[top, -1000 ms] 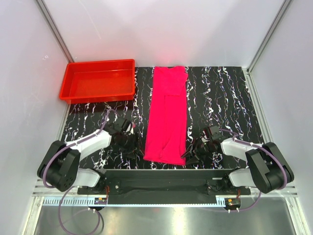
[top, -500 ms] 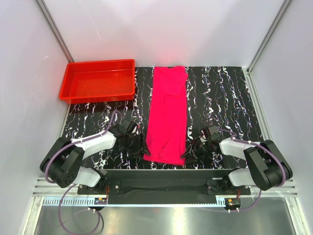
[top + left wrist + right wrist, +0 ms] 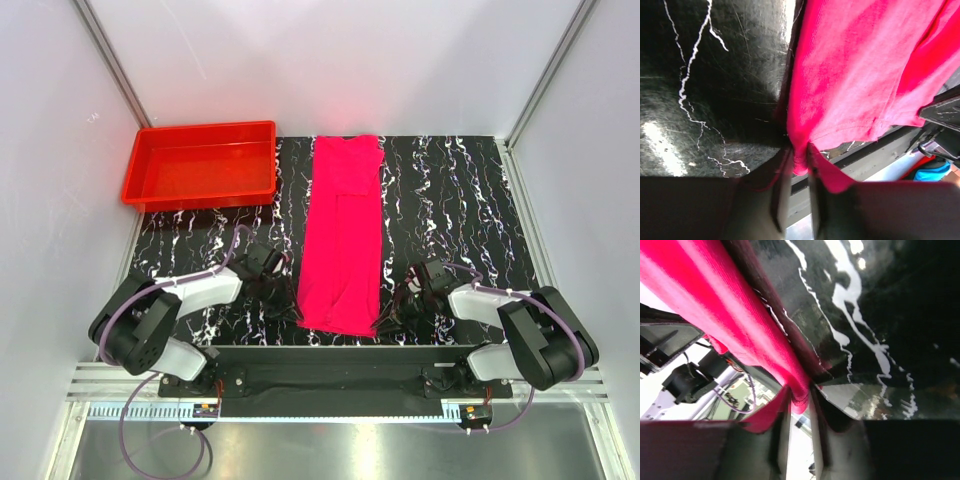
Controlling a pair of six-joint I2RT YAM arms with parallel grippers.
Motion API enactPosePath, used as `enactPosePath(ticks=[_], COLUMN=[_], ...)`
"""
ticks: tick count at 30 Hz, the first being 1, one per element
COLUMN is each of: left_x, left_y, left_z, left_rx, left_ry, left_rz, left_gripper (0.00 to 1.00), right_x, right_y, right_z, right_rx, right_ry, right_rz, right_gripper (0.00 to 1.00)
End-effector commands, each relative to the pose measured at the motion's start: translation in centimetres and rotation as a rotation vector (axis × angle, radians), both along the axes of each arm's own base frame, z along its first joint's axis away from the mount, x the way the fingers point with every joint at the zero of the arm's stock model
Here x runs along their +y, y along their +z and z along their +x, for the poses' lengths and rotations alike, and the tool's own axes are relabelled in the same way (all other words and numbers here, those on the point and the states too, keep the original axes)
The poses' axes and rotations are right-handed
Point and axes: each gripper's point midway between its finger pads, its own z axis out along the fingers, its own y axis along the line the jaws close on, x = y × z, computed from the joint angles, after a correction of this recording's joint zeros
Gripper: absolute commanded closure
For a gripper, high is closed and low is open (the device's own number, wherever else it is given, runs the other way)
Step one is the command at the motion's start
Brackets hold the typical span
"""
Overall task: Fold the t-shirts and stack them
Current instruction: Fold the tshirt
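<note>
One bright magenta-pink t-shirt [image 3: 343, 235] lies flat on the middle of the tabletop [image 3: 450, 200]. It is folded lengthwise into a long, narrow strip. Its long axis runs straight from the near edge, where the arms are bolted, to the far edge by the back wall. The stitched hem end points toward the arms, and the other end almost reaches the far edge. The strip is slightly wider at the near end than at the far end. The cloth is plain.

Two tools meet the shirt, one at each near corner. The left tool [image 3: 297, 313] sits at the near left corner. In the left wrist view this tool [image 3: 799, 160] is clamped together on a small tuck of the pink cloth [image 3: 850, 75] right at the hem corner. The right tool [image 3: 384, 320] sits at the near right corner. In the right wrist view this tool [image 3: 799, 401] is likewise pinched on the folded edge of the shirt [image 3: 730, 315], low against the tabletop.

The tabletop is black with white marble-like veins. One red tray [image 3: 205, 127], a rigid rectangle, stands at the far left corner, well apart from the shirt's left edge.
</note>
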Motion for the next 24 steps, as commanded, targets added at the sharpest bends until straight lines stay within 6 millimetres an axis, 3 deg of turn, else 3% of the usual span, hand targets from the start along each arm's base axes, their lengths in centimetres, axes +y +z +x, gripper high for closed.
enactPosePath(ticks=[1,3,4,9,11,14,15,18,19,21,22,24], left_x=[2.2,2.2,2.2,1.9,1.8,1.9,1.1,1.6,0.5,0.8,-0.2,0.1], left_y=[-2.6,-2.6,-2.7,-2.3,-1.5,0.8,2.8,5.6,8.4,8.8,10.9,10.6], left_z=[-0.8,-1.2,-1.3,-3.5,-4.3,-4.2,-3.0,-0.9,1.2,2.6,4.4,6.3], left_rx=[-0.01,-0.012,-0.01,0.005,-0.004,-0.057,-0.105,-0.19,-0.26,-0.252,-0.289,-0.261], left_ry=[-0.014,-0.023,-0.023,-0.05,-0.071,-0.091,-0.091,-0.115,-0.113,-0.144,-0.144,-0.156], left_rz=[0.124,0.124,0.125,0.114,0.114,0.116,0.096,0.155,0.135,0.182,0.159,0.196], left_gripper=[0.81,0.87,0.89,1.0,1.0,1.0,1.0,1.0,1.0,1.0,1.0,1.0], right_x=[-2.3,-2.2,-2.2,-2.4,-2.4,-2.4,-2.2,-1.5,-1.5,-0.9,-0.7,-0.5], right_y=[-3.5,-3.2,-3.2,-1.9,-1.1,1.7,3.4,6.4,6.9,8.2,8.5,9.2], right_z=[-1.8,-1.8,-1.8,-2.6,-2.7,-2.0,-1.2,0.9,1.6,3.8,4.4,6.9], right_rx=[0.041,0.03,0.028,0.024,0.015,-0.047,-0.094,-0.144,-0.16,-0.189,-0.204,-0.2], right_ry=[-0.002,0.007,0.009,0.031,0.034,0.017,0.004,-0.023,-0.019,-0.011,0.006,0.015], right_rz=[-0.159,-0.152,-0.151,-0.142,-0.14,-0.135,-0.121,-0.109,-0.122,-0.136,-0.147,-0.189], right_gripper=[0.8,0.88,0.99,1.0,1.0,1.0,1.0,1.0,1.0,1.0,1.0,1.0])
